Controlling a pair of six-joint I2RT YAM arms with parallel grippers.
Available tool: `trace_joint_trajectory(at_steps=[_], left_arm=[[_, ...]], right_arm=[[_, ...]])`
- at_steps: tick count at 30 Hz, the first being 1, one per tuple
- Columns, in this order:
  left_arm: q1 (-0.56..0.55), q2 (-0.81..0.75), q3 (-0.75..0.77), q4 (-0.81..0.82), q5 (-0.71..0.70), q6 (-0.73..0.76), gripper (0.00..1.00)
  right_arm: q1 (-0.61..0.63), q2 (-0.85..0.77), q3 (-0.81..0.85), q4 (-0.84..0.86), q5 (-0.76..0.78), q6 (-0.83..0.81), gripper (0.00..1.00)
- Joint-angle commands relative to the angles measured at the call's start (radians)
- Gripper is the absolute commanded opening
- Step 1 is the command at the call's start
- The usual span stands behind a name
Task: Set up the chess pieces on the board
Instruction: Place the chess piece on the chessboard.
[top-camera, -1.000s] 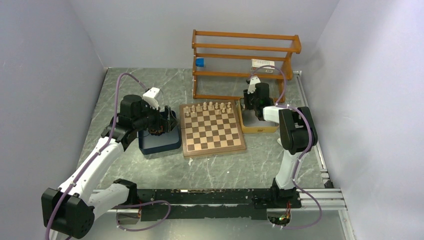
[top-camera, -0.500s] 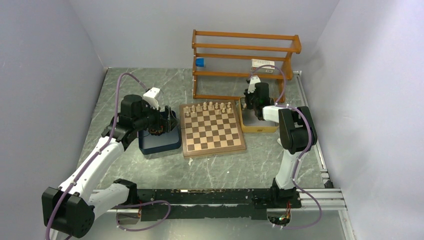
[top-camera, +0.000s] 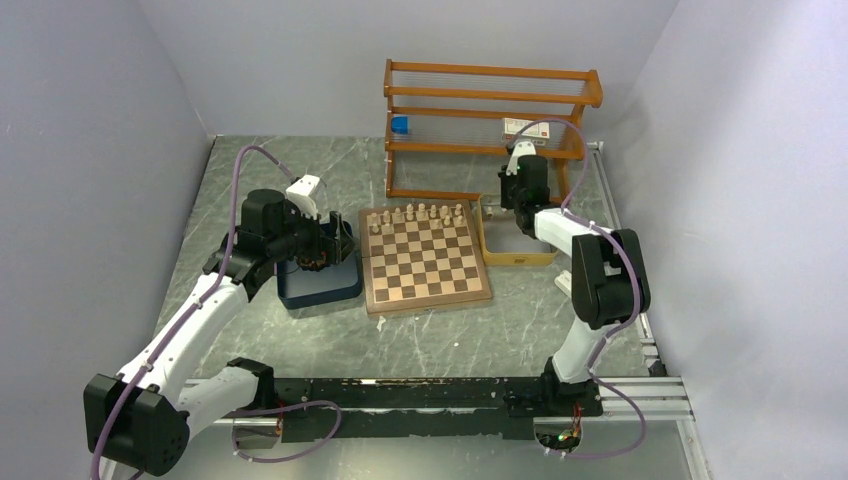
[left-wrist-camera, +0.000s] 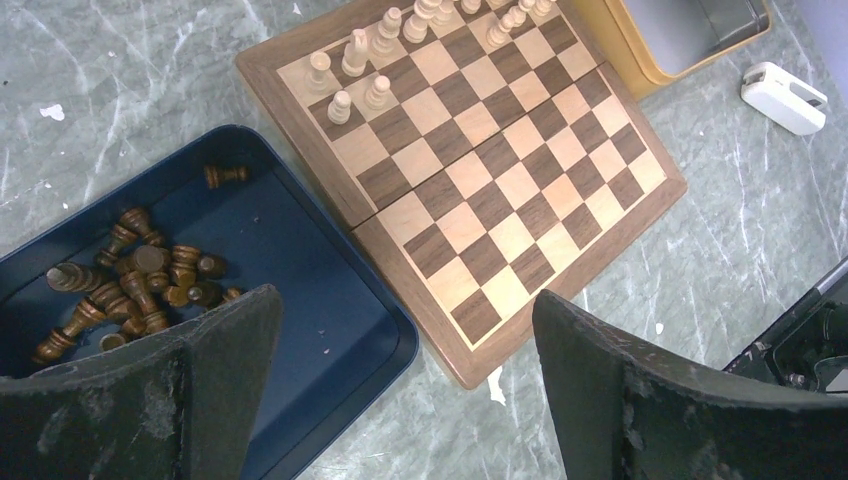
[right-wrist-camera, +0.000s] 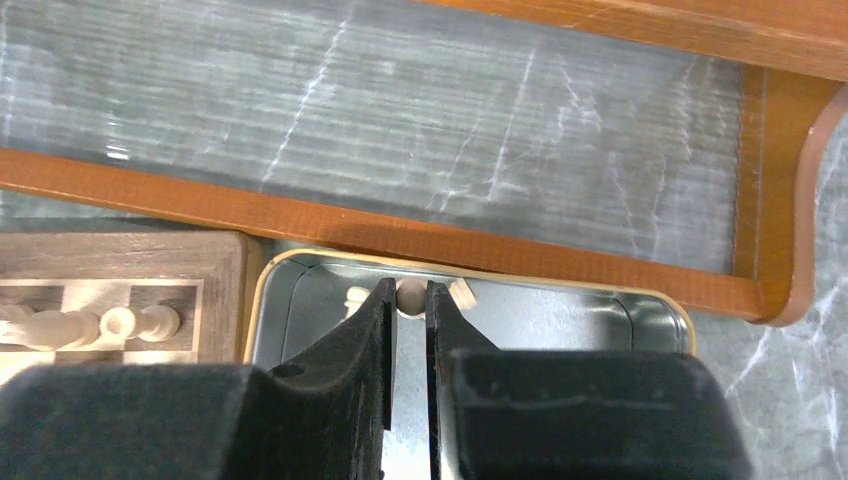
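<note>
- Pale cream turned-wood chess piece is pinched betw. the tips of the right gripper. It hangs over the far end of the shallow tan tray w/ shiny metal floor. Jaws are nearly together, clenched on the piece as far as I can see.
- One loose pale piece lies just left of the fingers, and another pale bit just right of them. I'd lift straight up so neither gets knocked.
- Can't tell how deep the grip sits, so move slowly in case the piece swings.
- Square wooden chessboard, tan & dark brown squares, lies just left of that tray. Standing pale pieces fill its far edge only, and the 2nd row looks part-filled.
- Step in hand, I'd say: carry the piece to a free far-side square.
- Come in from above and keep it upright. Centre it on the square w/ the fingers clear of neighbours. Release only once the base sits flat.
- Left gripper hangs spread wide w/ nothing in it, above the dark blue tray. That tray is just beside the board's left edge.
- A heap of dark brown pieces lies in it, none yet on the board.
- Writing: the white label on the orange-brown wooden rack behind is too small to read.
- Small white plastic block on the grey-green marbled table has no marks I can make out.
- No brand is legible on either arm.
</note>
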Motion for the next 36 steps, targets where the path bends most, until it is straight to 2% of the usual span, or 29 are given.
trace_joint_trajectory(at_steps=[1, 11, 15, 23, 29, 36], left_arm=[[0.003, -0.002, -0.004, 0.027, -0.027, -0.013, 1.0], [0.003, -0.015, -0.009, 0.03, -0.008, -0.006, 1.0], [0.003, -0.02, -0.001, 0.02, -0.014, 0.0, 1.0], [0.0, -0.075, 0.004, -0.019, -0.04, 0.011, 1.0], [-0.006, -0.098, 0.005, -0.042, -0.106, 0.031, 1.0], [-0.013, -0.108, 0.013, -0.058, -0.135, 0.045, 1.0]], right_arm=[[0.004, -0.06, 0.008, -0.076, 0.039, 0.088, 0.02], [0.044, -0.15, 0.009, -0.128, -0.045, 0.147, 0.03], [0.114, -0.186, 0.002, -0.12, -0.076, 0.172, 0.04], [0.324, -0.214, 0.005, -0.08, 0.005, 0.185, 0.05], [0.467, -0.155, 0.006, 0.009, 0.064, 0.178, 0.06], [0.542, -0.051, 0.024, 0.081, 0.1, 0.147, 0.06]])
